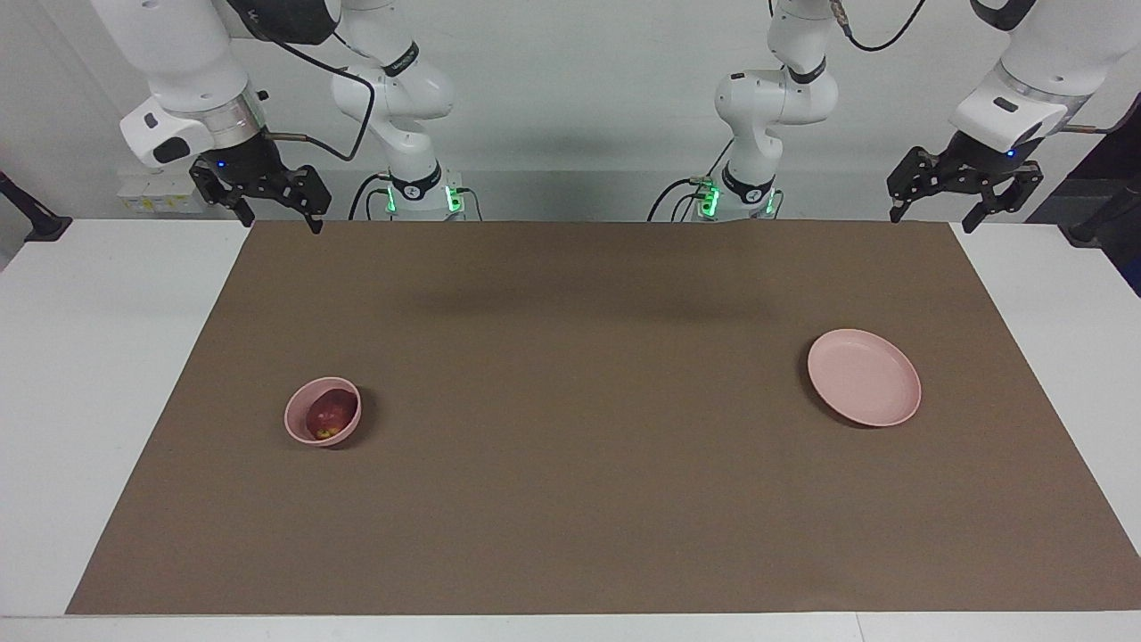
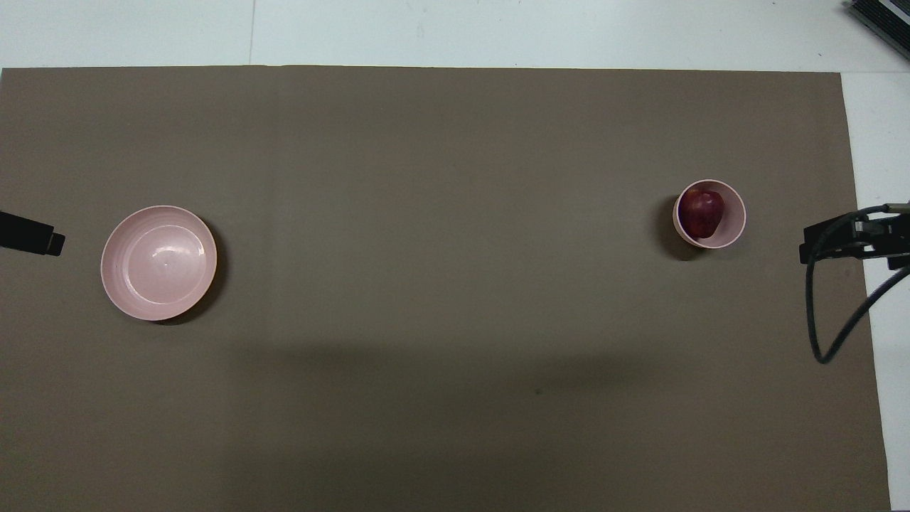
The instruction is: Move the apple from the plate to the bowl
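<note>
The right gripper (image 1: 274, 212) hangs in the air over the middle of the brown mat's side edge at the right arm's end of the table, about level with the bowl; its two fingers are spread apart and hold nothing. The left gripper (image 1: 938, 214) hangs likewise by the middle of the mat's side edge at the left arm's end, its fingers also spread and empty. Both arms wait, raised and well apart from the dishes. The apple (image 1: 331, 415) lies inside the bowl (image 1: 299, 426), dark red with a yellowish patch low on its side, filling much of the hollow. The bowl stands on the mat toward the right arm's end of the table. The plate (image 1: 865, 377) lies flat on the mat toward the left arm's end, well apart from the bowl, with nothing on it.
</note>
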